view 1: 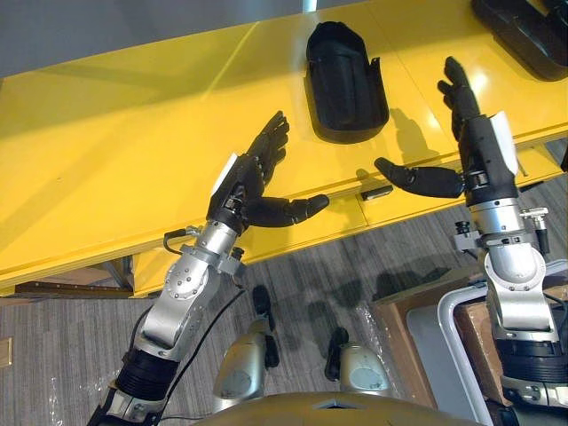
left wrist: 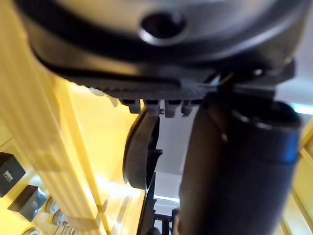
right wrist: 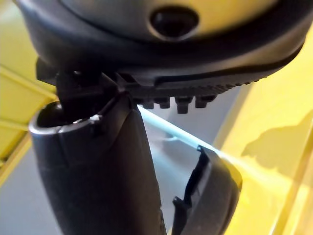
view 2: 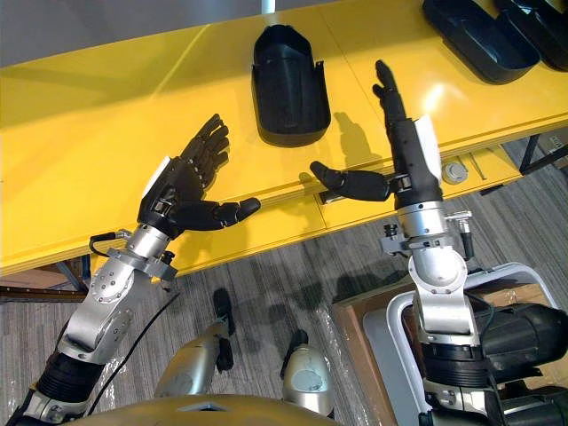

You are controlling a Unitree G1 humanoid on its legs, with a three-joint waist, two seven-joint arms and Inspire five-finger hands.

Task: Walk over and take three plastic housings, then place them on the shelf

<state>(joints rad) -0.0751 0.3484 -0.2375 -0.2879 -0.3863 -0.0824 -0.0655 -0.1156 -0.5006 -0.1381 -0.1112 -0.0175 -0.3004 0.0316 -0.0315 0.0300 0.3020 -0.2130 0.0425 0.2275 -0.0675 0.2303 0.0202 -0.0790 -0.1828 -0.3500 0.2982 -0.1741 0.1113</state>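
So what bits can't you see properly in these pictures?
1. Housings at the far right: cut off by the eye views' top edge, so their number is unclear.
2. Middle housing: in the left wrist view the left hand hides part of it.
3. Small round part at the table edge: too small to name.
4. Dark boxes, left wrist view: blurred.

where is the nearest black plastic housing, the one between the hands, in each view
left eye view: black plastic housing upper middle on the yellow table, between left hand and right hand.
right eye view: housing upper middle too.
left wrist view: housing edge-on beyond the left hand.
right wrist view: housing edge-on beyond the right hand.
shared landmark: yellow table.
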